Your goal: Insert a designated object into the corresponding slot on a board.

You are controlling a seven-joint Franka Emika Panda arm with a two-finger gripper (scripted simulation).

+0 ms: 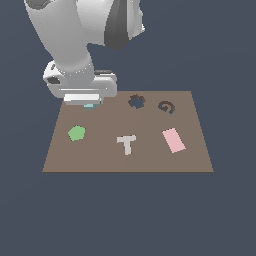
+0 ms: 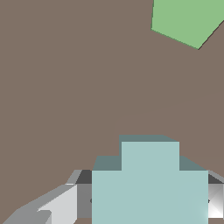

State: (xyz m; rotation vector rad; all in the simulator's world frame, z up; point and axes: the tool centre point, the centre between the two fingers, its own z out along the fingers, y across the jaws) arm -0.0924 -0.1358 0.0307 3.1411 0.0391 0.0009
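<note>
The designated object (image 1: 90,106), a pale teal block with a stepped, cross-like outline, lies at the back corner of the brown board (image 1: 100,157) on the exterior view's left. My gripper (image 1: 90,102) hangs straight over it and hides most of it. In the wrist view the block (image 2: 148,183) fills the gap of the gripper (image 2: 148,199), and both fingers (image 2: 83,199) press against its sides, so the gripper is shut on it. The slot (image 1: 136,101), a dark gear-edged cut-out, lies on the back row to the exterior view's right of the gripper, uncovered.
A green pentagon (image 1: 76,133) sits on the board in front of the gripper, and it also shows in the wrist view (image 2: 188,19). A grey T-shaped piece (image 1: 127,143), a pink rectangle (image 1: 173,140) and a dark spiral mark (image 1: 166,107) lie further to the exterior view's right.
</note>
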